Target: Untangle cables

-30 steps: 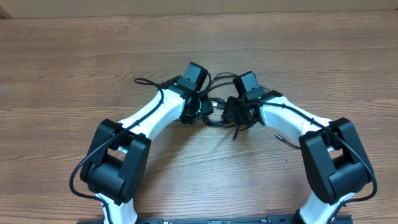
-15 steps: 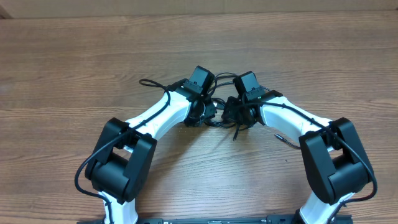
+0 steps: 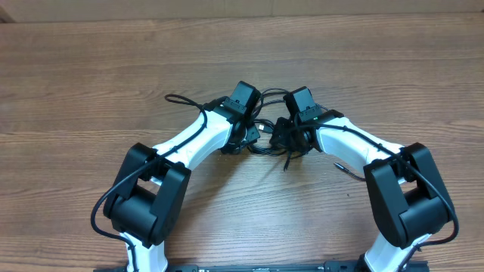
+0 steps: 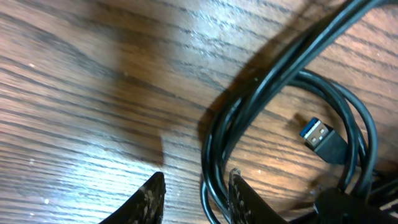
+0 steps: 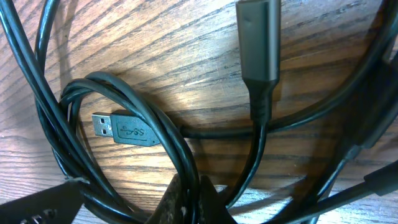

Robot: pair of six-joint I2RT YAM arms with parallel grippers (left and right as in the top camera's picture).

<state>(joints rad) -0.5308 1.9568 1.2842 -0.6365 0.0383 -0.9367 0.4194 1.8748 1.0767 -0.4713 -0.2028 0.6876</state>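
Observation:
The cables point(image 3: 265, 127) lie as a black tangle on the wood between my two grippers. In the left wrist view the cables point(image 4: 273, 81) form looped strands around a blue-tongued USB plug point(image 4: 320, 137). My left gripper point(image 4: 196, 175) stands open, low over the table; two strands pass between its jaws, close against the right finger point(image 4: 239, 199). From overhead, the left gripper point(image 3: 253, 136) sits at the tangle's left edge. My right gripper point(image 5: 191, 180) is shut on two cable strands point(image 5: 168, 143), beside a USB plug point(image 5: 118, 129). The right gripper point(image 3: 281, 140) is at the tangle's right side.
A long dark connector point(image 5: 258, 37) with its cord crosses the right wrist view. A loose black cable end point(image 3: 344, 170) lies by the right arm. The wooden table point(image 3: 91, 68) extends all around. Both arms' thicker wires run along their white links.
My left arm has barely moved, and its jaws have narrowed slightly. The right arm and its grip have not moved.

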